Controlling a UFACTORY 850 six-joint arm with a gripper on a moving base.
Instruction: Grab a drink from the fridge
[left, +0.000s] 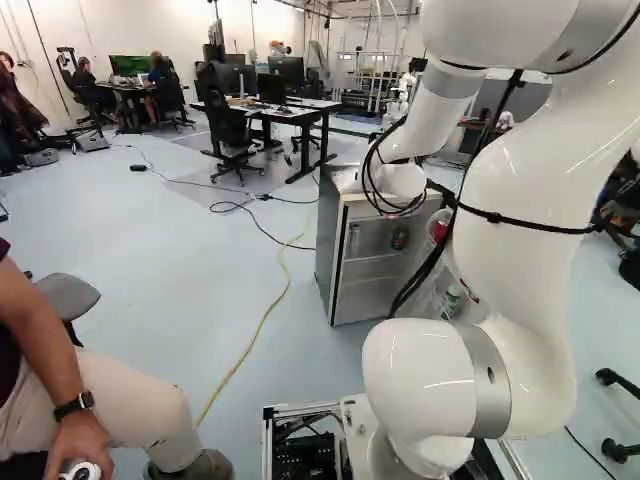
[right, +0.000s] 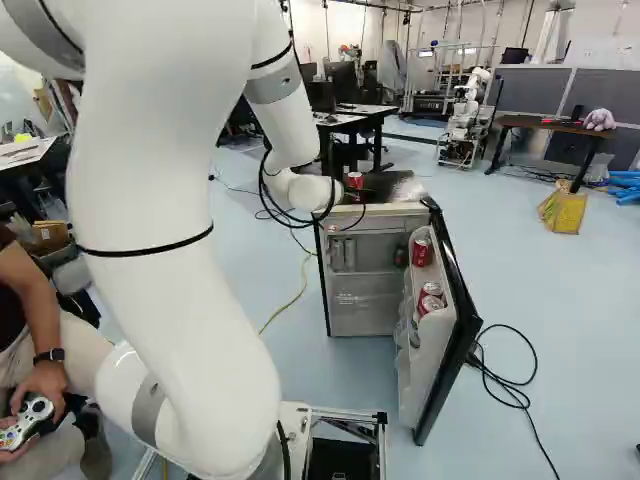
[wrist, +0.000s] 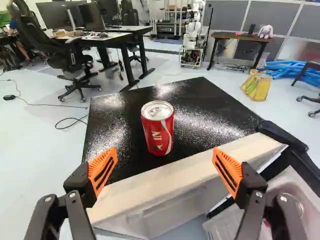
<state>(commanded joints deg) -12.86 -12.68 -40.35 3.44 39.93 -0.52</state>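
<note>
In the left base view, one fridge (left: 327, 245) stands on the pale blue floor (left: 220, 290), with one yellow cable (left: 262, 325) running along the floor near it. A black office chair (left: 228, 130) is beyond, beside a pale-topped desk (left: 308, 113).

In the right base view, the open fridge door (right: 461, 285) holds three red cans (right: 422, 252), one higher and two close together below. Inside are two upright silvery things, probably cans, though it is dim there. Farther off are another robot (right: 465, 122), one brown table (right: 546, 124) and one yellow bag (right: 565, 213).

In the wrist view, one red drink can (wrist: 158, 131) stands upright on the glossy black fridge top (wrist: 205, 107), ahead of the gripper (wrist: 165, 171) and apart from it. The jaws are spread wide, their two orange pads (wrist: 102, 170) well apart.
</note>
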